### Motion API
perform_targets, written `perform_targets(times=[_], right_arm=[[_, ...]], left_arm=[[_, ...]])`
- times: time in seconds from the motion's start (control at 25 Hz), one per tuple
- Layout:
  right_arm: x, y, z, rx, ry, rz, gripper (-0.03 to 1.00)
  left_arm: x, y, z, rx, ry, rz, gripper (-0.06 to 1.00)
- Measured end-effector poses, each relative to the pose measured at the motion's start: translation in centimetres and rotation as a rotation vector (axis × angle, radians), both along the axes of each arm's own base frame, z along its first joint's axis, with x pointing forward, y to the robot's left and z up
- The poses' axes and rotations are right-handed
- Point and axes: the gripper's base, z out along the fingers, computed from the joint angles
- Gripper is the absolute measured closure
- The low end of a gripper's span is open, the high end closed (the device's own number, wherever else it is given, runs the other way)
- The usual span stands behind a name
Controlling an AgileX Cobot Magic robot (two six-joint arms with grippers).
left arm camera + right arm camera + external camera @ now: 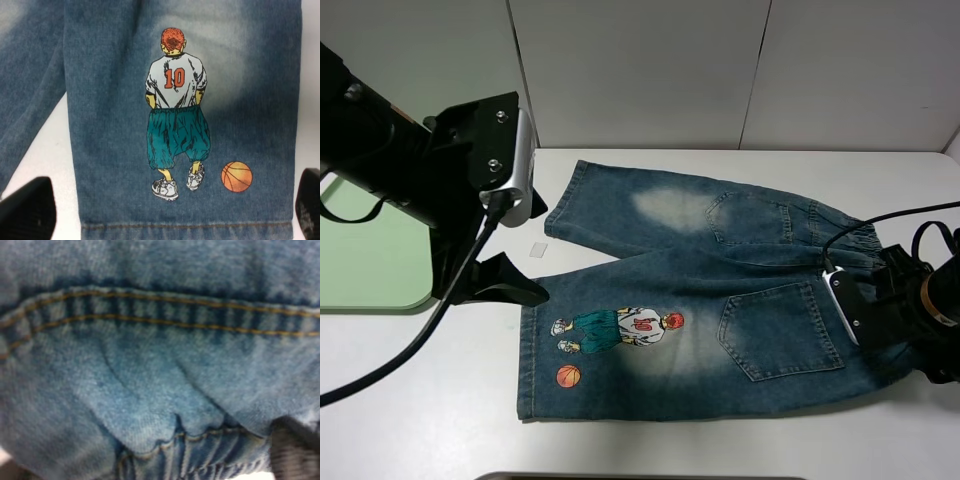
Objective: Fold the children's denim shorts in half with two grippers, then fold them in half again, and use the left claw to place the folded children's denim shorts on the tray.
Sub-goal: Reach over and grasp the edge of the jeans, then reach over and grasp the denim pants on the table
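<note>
The children's denim shorts [720, 300] lie spread flat on the white table, legs to the left and gathered waistband to the right. The basketball-player print [175, 110] faces up on the near leg. My left gripper [525, 250] hovers open over that leg's hem; in the left wrist view its fingertips [25, 212] stand on either side of the leg, touching nothing. My right gripper [865, 310] is pressed down on the waistband [200, 450], with bunched denim filling its wrist view. Only a dark finger [295, 450] shows at the edge. The pale-green tray [370, 250] sits at the far left.
A small clear patch [536, 248] lies on the table between the two leg hems. The left arm and its cable [410, 350] hang over the tray's right side. White panels close off the back of the table.
</note>
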Motion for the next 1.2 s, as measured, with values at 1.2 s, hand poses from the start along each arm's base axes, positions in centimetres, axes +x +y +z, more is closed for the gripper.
perform_targets(times=[1.2], right_arm=[[-0.1,0.7,1.1,0.082,-0.055,-0.079,0.89]], left_arm=[[-6.0,-1.0,-5.4,0.193,0.115,-0.226,0.01]])
